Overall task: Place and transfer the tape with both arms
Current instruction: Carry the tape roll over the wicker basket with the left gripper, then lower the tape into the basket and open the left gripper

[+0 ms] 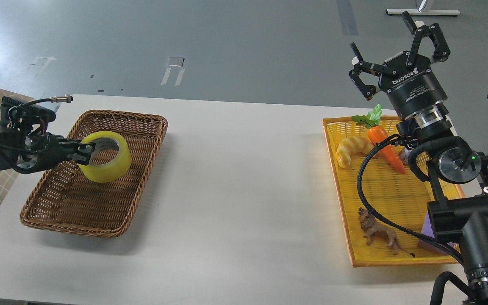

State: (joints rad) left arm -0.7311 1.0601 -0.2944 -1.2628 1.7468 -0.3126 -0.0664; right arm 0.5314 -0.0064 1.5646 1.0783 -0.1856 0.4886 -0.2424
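Observation:
The yellow tape roll (107, 163) hangs tilted over the middle of the brown wicker basket (142, 127) at the table's left. My left gripper (84, 152) comes in from the left and is shut on the roll's left rim. I cannot tell whether the roll touches the basket floor. My right gripper (396, 46) is raised above the far end of the yellow tray (379, 254) at the right, fingers spread open and empty.
The yellow tray holds a croissant (352, 149), a toy carrot (386, 146), a brown lion figure (377, 232) and a purple foam cube (427, 231) partly behind my right arm. White table (244, 190) lies between basket and tray.

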